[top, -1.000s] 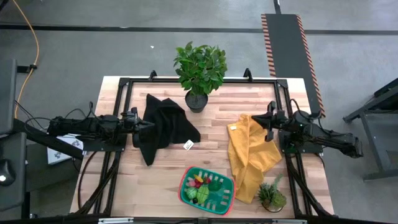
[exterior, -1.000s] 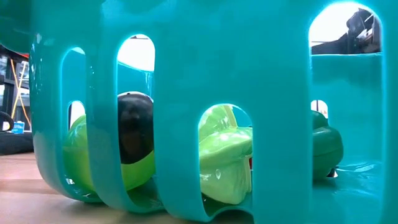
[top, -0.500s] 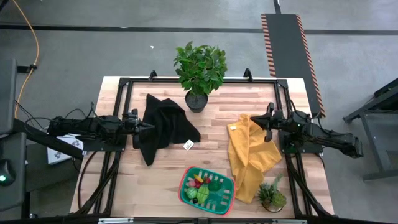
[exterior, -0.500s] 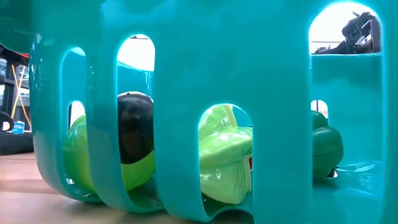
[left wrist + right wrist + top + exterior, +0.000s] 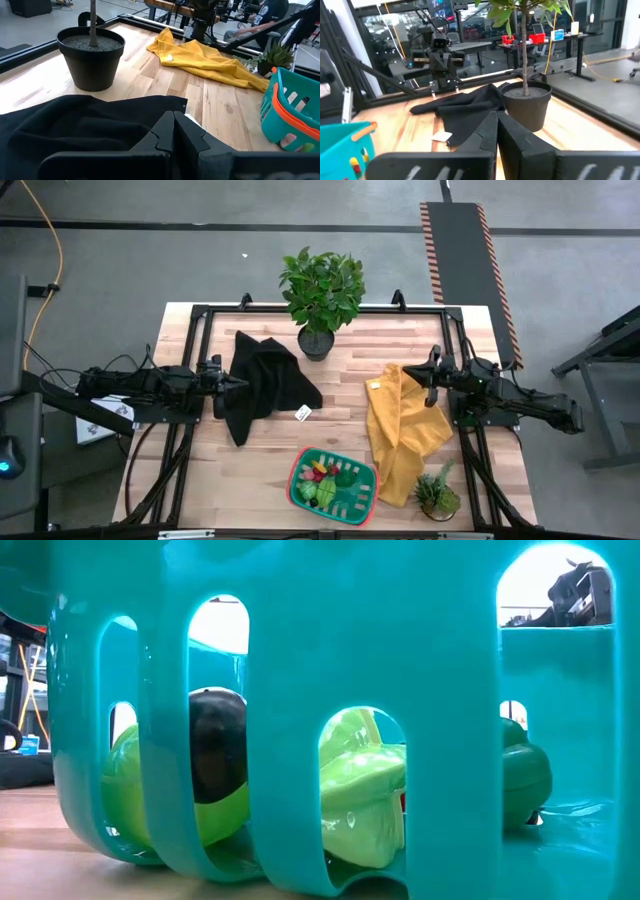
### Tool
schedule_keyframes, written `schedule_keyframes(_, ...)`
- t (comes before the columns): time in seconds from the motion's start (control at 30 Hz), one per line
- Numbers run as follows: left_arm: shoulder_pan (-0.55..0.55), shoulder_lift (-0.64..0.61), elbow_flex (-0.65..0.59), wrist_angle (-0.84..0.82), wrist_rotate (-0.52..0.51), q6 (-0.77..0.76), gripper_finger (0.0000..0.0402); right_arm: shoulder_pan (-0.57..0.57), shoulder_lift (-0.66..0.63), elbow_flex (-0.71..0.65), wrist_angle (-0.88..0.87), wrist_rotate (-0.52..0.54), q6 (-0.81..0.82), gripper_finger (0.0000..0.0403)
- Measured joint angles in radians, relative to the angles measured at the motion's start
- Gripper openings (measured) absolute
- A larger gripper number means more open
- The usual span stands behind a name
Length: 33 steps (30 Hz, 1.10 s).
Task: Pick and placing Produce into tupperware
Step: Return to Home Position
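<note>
The tupperware (image 5: 300, 462), a green slotted container with a red rim, stands near the table's front edge, in the middle. Several produce pieces (image 5: 326, 476) lie inside it: lime-green, dark green and red bits. The low view looks through its slotted wall (image 5: 300, 640) at lime-green pieces (image 5: 360, 790) resting on its base. My left gripper (image 5: 224, 383) is shut and empty at the left edge of a black cloth (image 5: 262, 385). My right gripper (image 5: 432, 376) is shut and empty over the far end of a yellow cloth (image 5: 405, 430). Both are far from the tupperware.
A tall potted plant (image 5: 322, 295) stands at the table's far edge, in the middle. A small potted plant (image 5: 437, 495) stands at the front right, beside the yellow cloth. A small white tag (image 5: 304, 413) lies by the black cloth. Bare wood lies between the two cloths.
My right gripper has shifted a little toward the table's left. Nothing else has moved.
</note>
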Motion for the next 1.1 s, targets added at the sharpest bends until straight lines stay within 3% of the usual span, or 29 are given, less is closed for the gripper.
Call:
schedule_keyframes(0.23,0.0,0.0,0.0,0.0,0.0,0.0,0.0001,0.0,0.0,0.0,0.0,0.0,0.083,0.0)
schedule_keyframes(1.1,0.0,0.0,0.0,0.009,-0.03,0.004,0.0001,0.0,0.0,0.0,0.0,0.0,0.077,0.0)
